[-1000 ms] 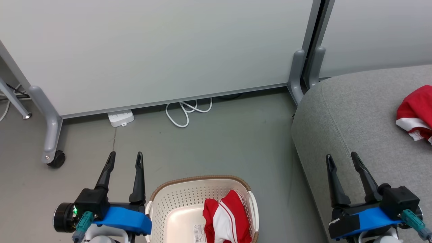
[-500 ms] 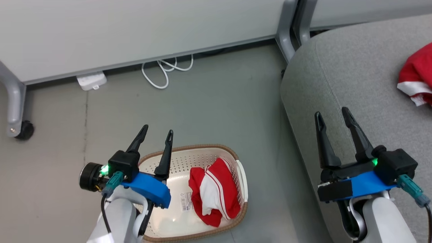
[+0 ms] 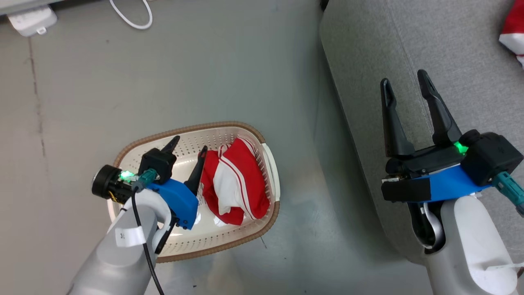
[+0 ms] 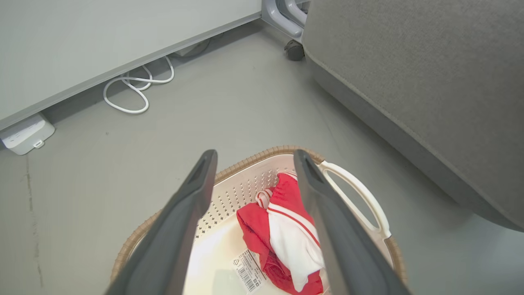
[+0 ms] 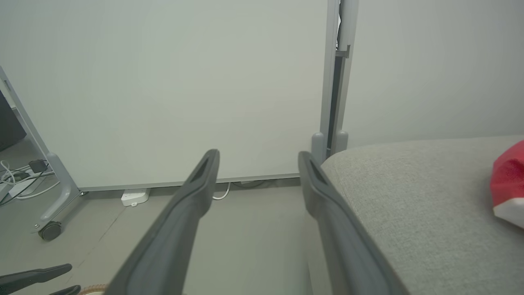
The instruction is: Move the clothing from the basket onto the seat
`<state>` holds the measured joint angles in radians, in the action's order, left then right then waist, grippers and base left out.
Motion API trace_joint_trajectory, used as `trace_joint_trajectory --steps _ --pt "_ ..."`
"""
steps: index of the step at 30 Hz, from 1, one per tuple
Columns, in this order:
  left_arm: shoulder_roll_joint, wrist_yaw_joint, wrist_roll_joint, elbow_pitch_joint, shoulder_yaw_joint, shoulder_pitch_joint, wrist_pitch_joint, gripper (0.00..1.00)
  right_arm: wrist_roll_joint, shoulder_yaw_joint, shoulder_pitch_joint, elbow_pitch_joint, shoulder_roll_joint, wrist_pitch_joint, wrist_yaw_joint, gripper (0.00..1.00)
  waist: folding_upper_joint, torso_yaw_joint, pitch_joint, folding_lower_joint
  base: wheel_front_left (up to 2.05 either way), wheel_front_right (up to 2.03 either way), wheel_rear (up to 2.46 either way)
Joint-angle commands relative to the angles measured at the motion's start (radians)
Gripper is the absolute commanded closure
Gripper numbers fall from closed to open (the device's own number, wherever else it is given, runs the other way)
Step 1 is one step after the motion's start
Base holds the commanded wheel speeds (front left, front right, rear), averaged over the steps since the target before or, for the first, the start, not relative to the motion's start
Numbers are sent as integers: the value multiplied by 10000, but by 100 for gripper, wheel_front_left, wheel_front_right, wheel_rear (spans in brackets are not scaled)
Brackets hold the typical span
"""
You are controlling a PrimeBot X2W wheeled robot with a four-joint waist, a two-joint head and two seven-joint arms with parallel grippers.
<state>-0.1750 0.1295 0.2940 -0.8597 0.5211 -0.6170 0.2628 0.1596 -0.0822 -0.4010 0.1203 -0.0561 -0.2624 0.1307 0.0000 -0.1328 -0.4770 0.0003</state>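
A red and white garment of the clothing (image 3: pixel 233 184) lies crumpled in the right half of the cream basket (image 3: pixel 245 128), which stands on the floor. My left gripper (image 3: pixel 189 144) is open and hangs above the basket's left half, its right fingertip just beside the garment. In the left wrist view, my left gripper (image 4: pixel 254 153) frames the garment (image 4: pixel 286 229) between open fingers and holds nothing. My right gripper (image 3: pixel 403 78) is open and empty above the grey seat (image 3: pixel 368 49). Another red and white garment (image 3: pixel 513 28) rests on the seat at the far right, also visible as red cloth (image 5: pixel 507 176).
A white power strip (image 3: pixel 30 18) and a looped white cable (image 3: pixel 131 16) lie on the grey floor beyond the basket. A pale partition panel (image 5: pixel 163 82) with a castor foot (image 5: pixel 51 229) stands behind. The seat's rounded edge (image 4: pixel 409 123) runs close to the basket's right.
The head view has tilted down. My left gripper has moved right and down, from beside the basket to above it. Both grippers stay open.
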Motion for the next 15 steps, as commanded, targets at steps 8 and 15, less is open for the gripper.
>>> trace_joint_trajectory --steps 8,15 --pt "-367 13 1008 -1479 1595 -1697 -35 0 -170 -20 -912 -335 39 -38 1 0 0 -294 -2081 -3 0 0 0" --pt "-515 13 1799 -2164 2863 -2690 -437 0 -260 -30 -1500 -591 7 -38 1 0 0 -331 -3225 -3 0 0 0"
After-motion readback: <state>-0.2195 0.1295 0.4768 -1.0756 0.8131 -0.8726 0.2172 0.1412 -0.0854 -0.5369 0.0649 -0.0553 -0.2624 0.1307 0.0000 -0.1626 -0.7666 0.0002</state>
